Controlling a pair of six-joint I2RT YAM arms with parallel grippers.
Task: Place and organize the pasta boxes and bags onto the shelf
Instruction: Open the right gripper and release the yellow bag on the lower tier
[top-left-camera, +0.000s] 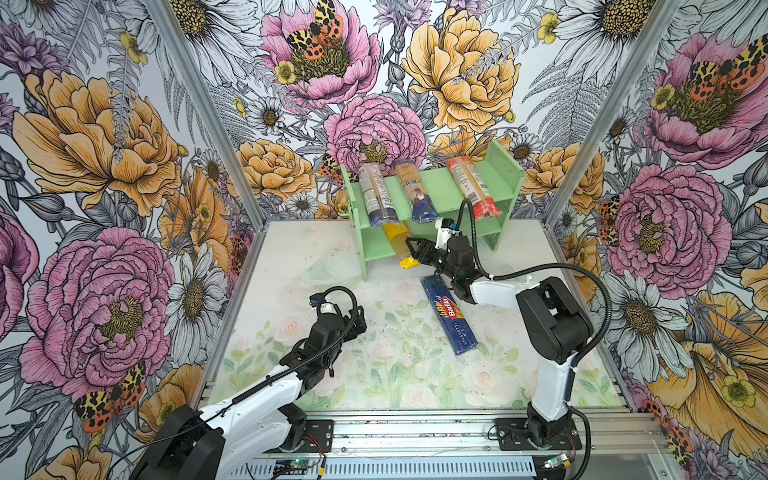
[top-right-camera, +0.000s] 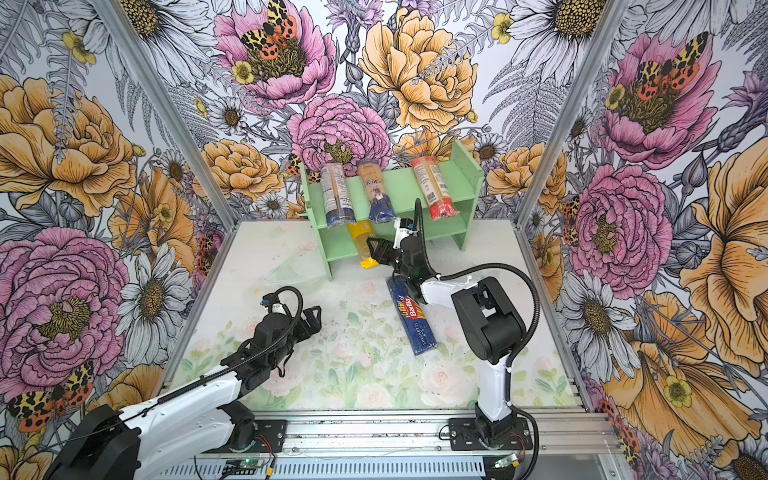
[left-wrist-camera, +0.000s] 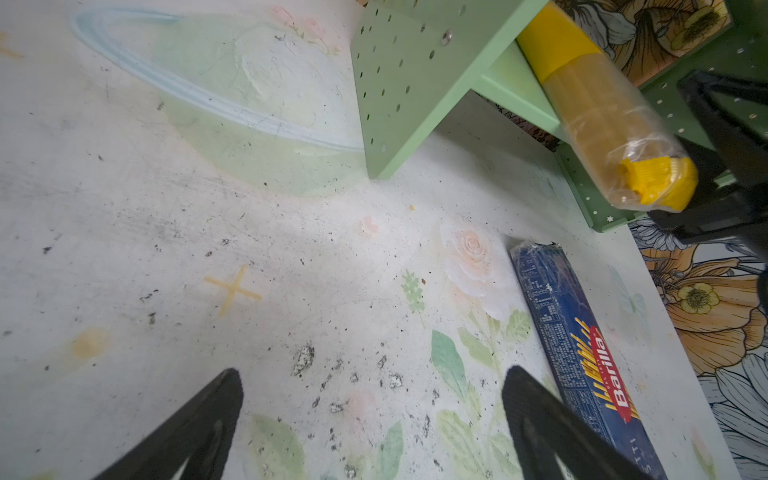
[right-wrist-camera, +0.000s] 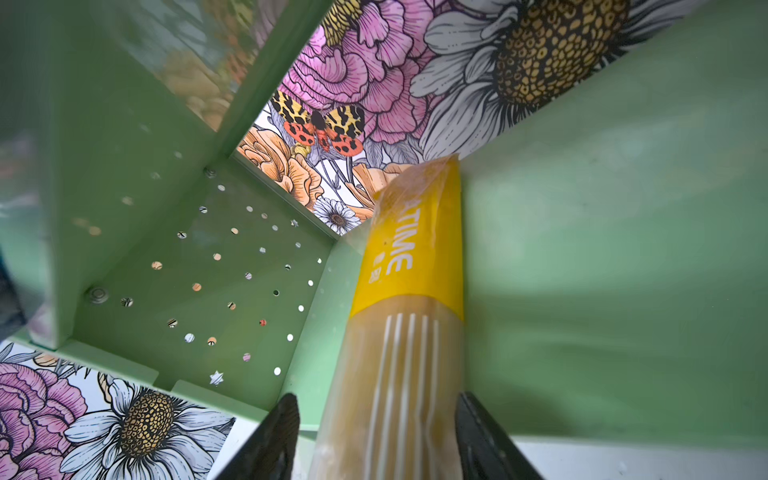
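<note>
the yellow bag (top-left-camera: 397, 245) is lying front to back in the left part of the shelf's (top-left-camera: 438, 187) lower tier, with its near end sticking out past the front edge. on its yellow band i am reading white letters ending in "time" (right-wrist-camera: 407, 332). my right gripper (right-wrist-camera: 376, 415) is straddling the bag's near part, jaws parted, and a sliver of green is showing between one finger and the film. on the top tier, two clear bags with dark-blue ends (top-left-camera: 376, 195) (top-left-camera: 417, 195) and the red-ended bag (top-left-camera: 471, 187) are resting side by side and apart, with their near ends overhanging the front; their label print is too small for me to read. the dark blue box (top-left-camera: 449, 316) is lying flat on the table (top-left-camera: 291, 332) under the right arm, showing "barilla" in a red oval and "spaghetti". my left gripper (top-left-camera: 357, 322) is hovering over the table well apart from the box, with its jaws spread wide on nothing.
</note>
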